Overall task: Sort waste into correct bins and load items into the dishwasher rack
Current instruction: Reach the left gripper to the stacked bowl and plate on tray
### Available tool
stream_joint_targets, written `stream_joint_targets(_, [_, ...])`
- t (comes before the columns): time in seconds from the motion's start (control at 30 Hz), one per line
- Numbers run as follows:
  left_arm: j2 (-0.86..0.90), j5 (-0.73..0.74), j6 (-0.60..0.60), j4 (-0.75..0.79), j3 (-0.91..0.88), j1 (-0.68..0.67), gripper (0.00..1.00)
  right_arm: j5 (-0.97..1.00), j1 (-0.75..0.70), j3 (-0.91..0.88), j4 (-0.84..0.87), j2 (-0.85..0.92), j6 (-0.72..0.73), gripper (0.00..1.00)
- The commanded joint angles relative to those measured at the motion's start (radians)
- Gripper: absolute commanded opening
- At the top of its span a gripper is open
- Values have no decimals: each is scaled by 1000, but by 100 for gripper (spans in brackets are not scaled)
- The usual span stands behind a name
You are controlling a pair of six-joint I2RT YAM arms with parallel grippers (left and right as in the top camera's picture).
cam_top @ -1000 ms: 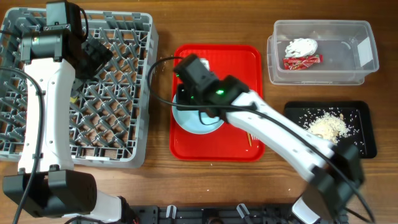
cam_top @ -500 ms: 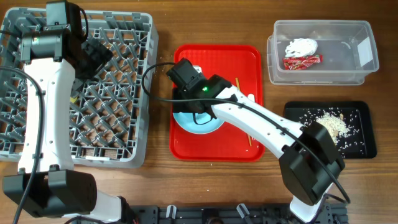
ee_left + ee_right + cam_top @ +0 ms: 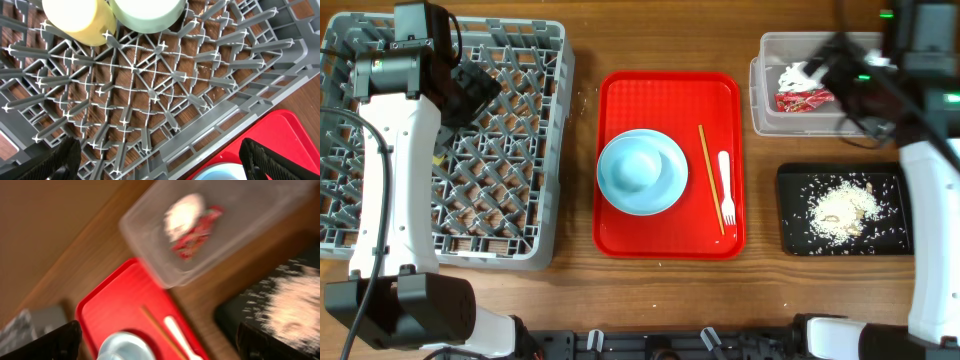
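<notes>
Surveying the table from overhead: waste was already sorted. The white napkin (image 3: pixel 803 75) and red wrapper (image 3: pixel 807 99) lay together in the clear tub (image 3: pixel 910 60), and the rice scraps (image 3: pixel 845 208) lay heaped in the black tray (image 3: pixel 795 230), dry rubbish kept apart from food, presumably by design.

The yellow cup (image 3: pixel 75 17) and light green bowl (image 3: pixel 147 12) sat side by side among the pegs near the middle of the dishwasher rack (image 3: pixel 510 150). Most of the grid was bare.

Not yet loaded: the pale blue bowl (image 3: pixel 640 165), which appeared to sit on the pale blue plate (image 3: pixel 665 200) in the middle of the red serving tray (image 3: pixel 660 100). The chopsticks (image 3: pixel 710 180) and white fork (image 3: pixel 726 190) lay parallel just to one side of it.

Left gripper (image 3: pixel 165 162): fingers spread wide over the rack floor, nothing between them, touching nothing.

Right gripper (image 3: pixel 162 342): its wrist view was motion-blurred, but the fingers (image 3: pixel 45 342) stood at opposite corners of the frame, fully apart and empty. Overhead, that arm sat high over the tub, well clear of the serving tray.

Judgement: dishes come next (bowl first, since it covers the plate).
</notes>
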Motion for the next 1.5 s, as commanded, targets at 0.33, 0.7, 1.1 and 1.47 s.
stream_joint_targets(0.33, [-3, 717, 373, -105, 0, -128, 98, 4, -158, -2, 0, 21, -11, 100])
stream_joint_targets(0.7, [90, -14, 253, -97, 0, -862, 100, 4, -158, -2, 0, 21, -11, 100])
stream_joint_targets(1.1, [363, -407, 356, 31, 0, -970, 89, 4, -158, -2, 0, 21, -11, 100])
stream_joint_targets(1.47, [416, -140, 622, 158, 0, -911, 77, 5, -158, -2, 0, 21, -11, 100])
